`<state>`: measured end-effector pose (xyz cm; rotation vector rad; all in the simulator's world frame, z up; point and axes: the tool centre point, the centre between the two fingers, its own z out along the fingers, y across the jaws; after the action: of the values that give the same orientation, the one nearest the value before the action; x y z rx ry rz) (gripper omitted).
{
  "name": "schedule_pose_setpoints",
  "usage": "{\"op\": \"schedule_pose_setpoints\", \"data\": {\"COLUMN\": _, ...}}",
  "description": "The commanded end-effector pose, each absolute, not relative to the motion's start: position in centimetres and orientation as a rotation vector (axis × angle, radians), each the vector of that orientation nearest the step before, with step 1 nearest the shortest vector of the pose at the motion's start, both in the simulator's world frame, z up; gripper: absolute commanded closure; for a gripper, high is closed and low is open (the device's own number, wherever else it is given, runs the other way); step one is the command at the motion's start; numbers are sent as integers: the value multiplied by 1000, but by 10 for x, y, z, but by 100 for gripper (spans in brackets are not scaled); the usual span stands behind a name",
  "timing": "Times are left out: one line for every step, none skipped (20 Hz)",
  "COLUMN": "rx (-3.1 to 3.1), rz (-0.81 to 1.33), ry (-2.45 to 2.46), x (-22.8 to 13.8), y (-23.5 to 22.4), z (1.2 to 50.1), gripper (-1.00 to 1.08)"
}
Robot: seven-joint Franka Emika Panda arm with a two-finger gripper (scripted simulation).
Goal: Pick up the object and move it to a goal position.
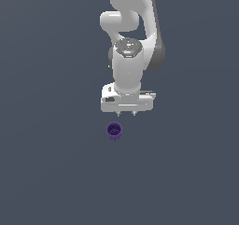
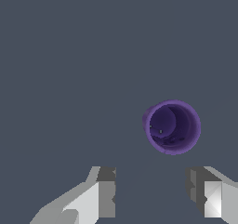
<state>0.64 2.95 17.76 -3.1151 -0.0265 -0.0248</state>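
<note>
From my remote station I record the white Franka arm's two-fingered gripper [image 1: 127, 113] pointing straight down over a flat, plain slate-grey surface [image 1: 51, 172]. On the wrist view the gripper [image 2: 151, 193] has its jaws spread wide, with a clear band of bare surface between the two grey-and-white fingers [image 2: 107, 190], and nothing is held between them. The small dark purple cup-like cylinder with a hollow top [image 1: 114, 131] stands upright on the surface, apart from the gripper and untouched by it. In the exterior view it sits below the fingertips and slightly toward the exterior view's left of the gripper's centre line. In the wrist view the purple cylinder [image 2: 172, 127] shows its open mouth and dark interior, lying ahead of the finger gap and closer to one finger than the other, not between them. I cannot tell from these views how high the fingertips are above the surface.
</note>
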Motion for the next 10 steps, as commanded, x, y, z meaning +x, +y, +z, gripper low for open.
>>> {"op": "schedule_pose_setpoints", "data": {"rx": -3114, "rz": -29, "ry": -18, "x": 7, "y": 29, "z": 177, "gripper": -20}}
{"op": "schedule_pose_setpoints", "data": {"rx": -3113, "rz": -33, "ry": -12, "x": 7, "y": 29, "z": 176, "gripper": -20}}
{"op": "schedule_pose_setpoints", "data": {"rx": -3112, "rz": -38, "ry": -4, "x": 7, "y": 28, "z": 175, "gripper": -20}}
{"op": "schedule_pose_setpoints", "data": {"rx": -3110, "rz": -44, "ry": 5, "x": 7, "y": 28, "z": 174, "gripper": -20}}
{"op": "schedule_pose_setpoints", "data": {"rx": -3109, "rz": -50, "ry": 16, "x": 7, "y": 27, "z": 173, "gripper": -20}}
{"op": "schedule_pose_setpoints", "data": {"rx": -3107, "rz": -58, "ry": 29, "x": 8, "y": 26, "z": 171, "gripper": -20}}
{"op": "schedule_pose_setpoints", "data": {"rx": -3105, "rz": -67, "ry": 43, "x": 8, "y": 25, "z": 169, "gripper": -20}}
{"op": "schedule_pose_setpoints", "data": {"rx": -3102, "rz": -76, "ry": 58, "x": 8, "y": 24, "z": 168, "gripper": -20}}
{"op": "schedule_pose_setpoints", "data": {"rx": -3099, "rz": -87, "ry": 76, "x": 9, "y": 23, "z": 166, "gripper": -20}}
{"op": "schedule_pose_setpoints", "data": {"rx": -3096, "rz": -98, "ry": 94, "x": 9, "y": 22, "z": 163, "gripper": -20}}
